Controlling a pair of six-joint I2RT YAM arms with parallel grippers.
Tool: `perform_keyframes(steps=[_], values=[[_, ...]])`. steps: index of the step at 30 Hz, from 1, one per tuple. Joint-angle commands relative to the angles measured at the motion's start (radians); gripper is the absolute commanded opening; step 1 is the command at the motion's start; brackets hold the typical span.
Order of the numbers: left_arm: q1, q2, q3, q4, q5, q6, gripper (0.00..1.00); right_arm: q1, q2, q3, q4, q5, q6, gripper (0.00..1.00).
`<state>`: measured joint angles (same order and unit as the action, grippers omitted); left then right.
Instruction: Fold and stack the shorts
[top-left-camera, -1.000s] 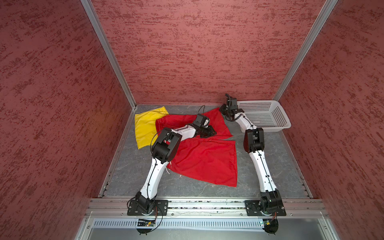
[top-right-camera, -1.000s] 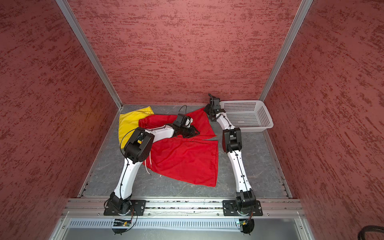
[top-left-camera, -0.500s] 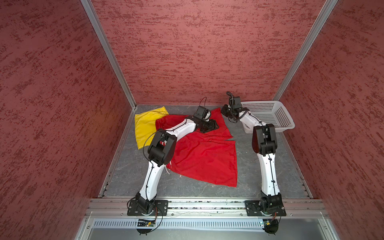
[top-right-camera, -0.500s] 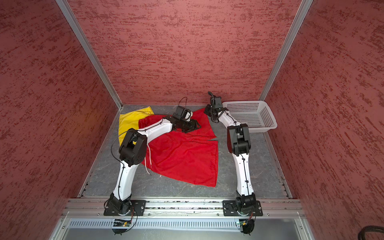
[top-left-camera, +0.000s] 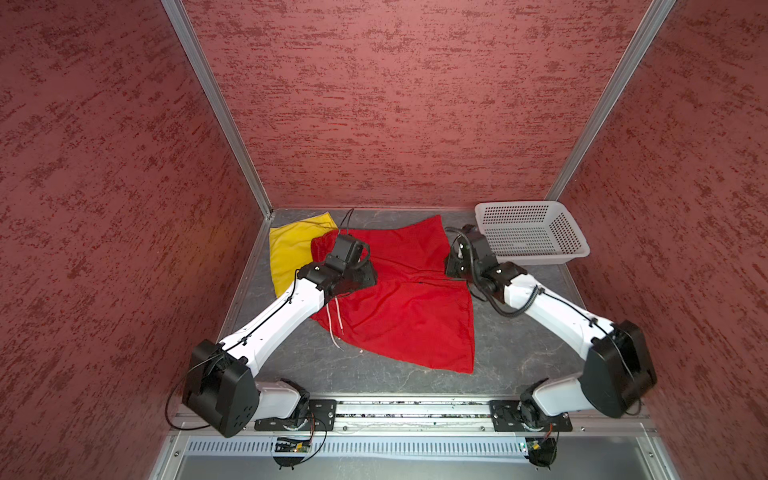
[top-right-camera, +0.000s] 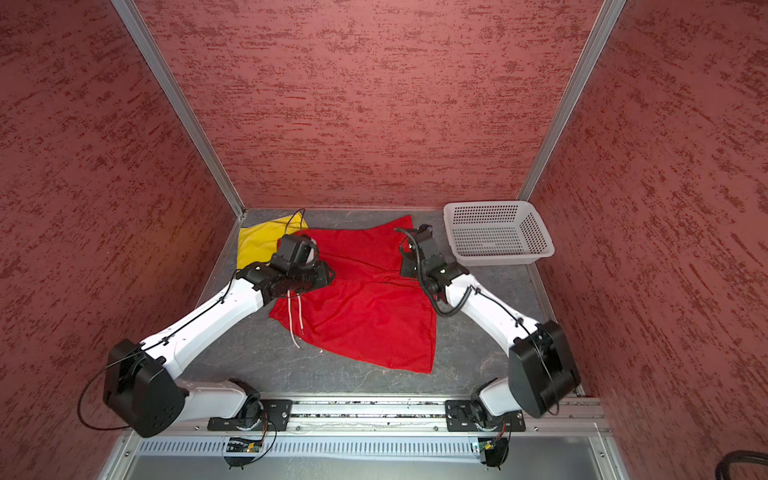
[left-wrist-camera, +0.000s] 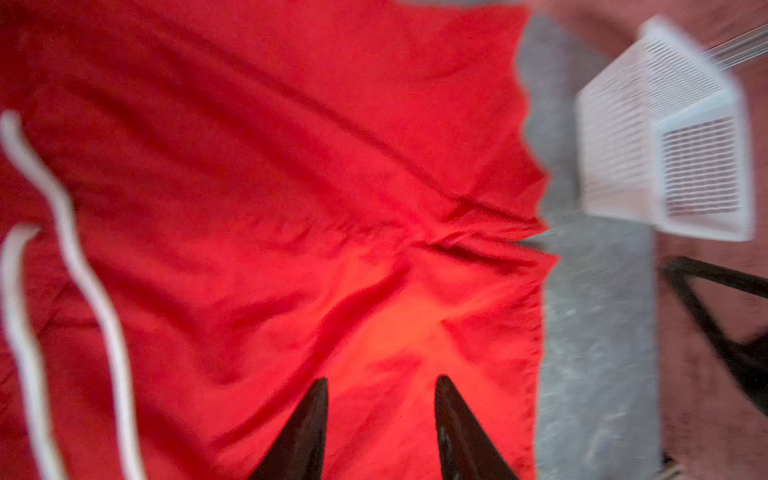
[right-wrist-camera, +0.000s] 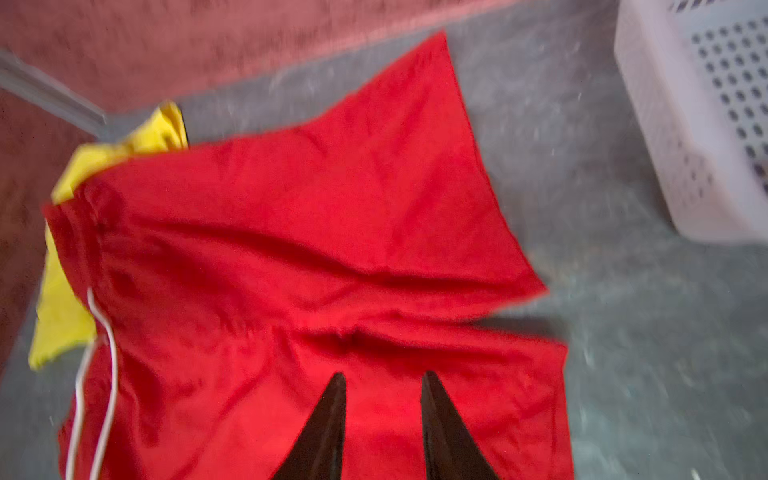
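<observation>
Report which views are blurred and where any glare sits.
Left wrist view: heavy motion blur, basket smeared, an orange glow on the red shorts. Right wrist view: milder blur, basket holes readable. Both top views: sharp, evenly lit.

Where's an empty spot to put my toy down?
Bare table lies between the red shorts' near hem and the front rail, and right of them in front of the basket, under the right arm. Back left is crowded: yellow shorts overlapped by the red.
</observation>
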<state>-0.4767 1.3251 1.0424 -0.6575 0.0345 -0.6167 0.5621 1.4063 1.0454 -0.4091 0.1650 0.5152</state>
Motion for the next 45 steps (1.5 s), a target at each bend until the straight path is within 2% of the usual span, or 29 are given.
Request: perform_keyframes(steps=[1,3,6,10,14,15,21,24,26,32,36,37,39,41,43,44,45], values=[[0.031,-0.057,-0.098,-0.142,-0.085,-0.029,0.43,0.114,-0.109,-0.09,-0.241,0.183,0.046,0.35],[0.063,-0.084,-0.173,-0.147,-0.088,-0.04,0.42,0.191,-0.167,-0.154,-0.346,0.204,0.134,0.37],[0.119,-0.106,-0.26,-0.122,-0.088,-0.066,0.14,0.269,-0.227,-0.234,-0.451,0.185,0.253,0.38],[0.177,-0.153,-0.327,-0.023,-0.038,-0.088,0.11,0.318,-0.234,-0.291,-0.538,0.119,0.362,0.35],[0.204,-0.175,-0.325,-0.018,-0.062,-0.062,0.27,0.348,-0.232,-0.365,-0.455,-0.01,0.4,0.36],[0.225,-0.17,-0.324,-0.032,-0.059,-0.057,0.28,0.356,-0.233,-0.381,-0.433,-0.029,0.41,0.36],[0.342,-0.161,-0.373,-0.036,-0.036,-0.035,0.34,0.399,-0.226,-0.389,-0.468,-0.037,0.444,0.41],[0.41,-0.155,-0.407,0.028,0.019,-0.037,0.46,0.419,-0.221,-0.4,-0.493,-0.061,0.446,0.47],[0.428,-0.146,-0.415,0.067,0.049,-0.043,0.49,0.424,-0.222,-0.421,-0.487,-0.091,0.442,0.5],[0.432,-0.083,-0.432,0.152,0.031,-0.042,0.52,0.436,-0.24,-0.487,-0.447,-0.163,0.467,0.55],[0.433,0.011,-0.451,0.22,0.053,-0.047,0.54,0.437,-0.205,-0.525,-0.394,-0.13,0.478,0.61],[0.431,0.037,-0.454,0.232,0.06,-0.05,0.53,0.437,-0.188,-0.529,-0.37,-0.121,0.484,0.59],[0.431,0.065,-0.447,0.237,0.074,-0.054,0.4,0.437,-0.162,-0.537,-0.327,-0.111,0.496,0.5],[0.422,0.069,-0.439,0.229,0.056,-0.05,0.27,0.437,-0.154,-0.548,-0.297,-0.101,0.508,0.35],[0.418,0.068,-0.434,0.218,0.048,-0.045,0.12,0.437,-0.166,-0.549,-0.297,-0.077,0.526,0.1],[0.418,0.066,-0.429,0.211,0.047,-0.044,0.05,0.437,-0.181,-0.545,-0.308,-0.065,0.532,0.02],[0.418,0.064,-0.424,0.197,0.047,-0.043,0.0,0.436,-0.207,-0.535,-0.33,-0.049,0.537,0.0]])
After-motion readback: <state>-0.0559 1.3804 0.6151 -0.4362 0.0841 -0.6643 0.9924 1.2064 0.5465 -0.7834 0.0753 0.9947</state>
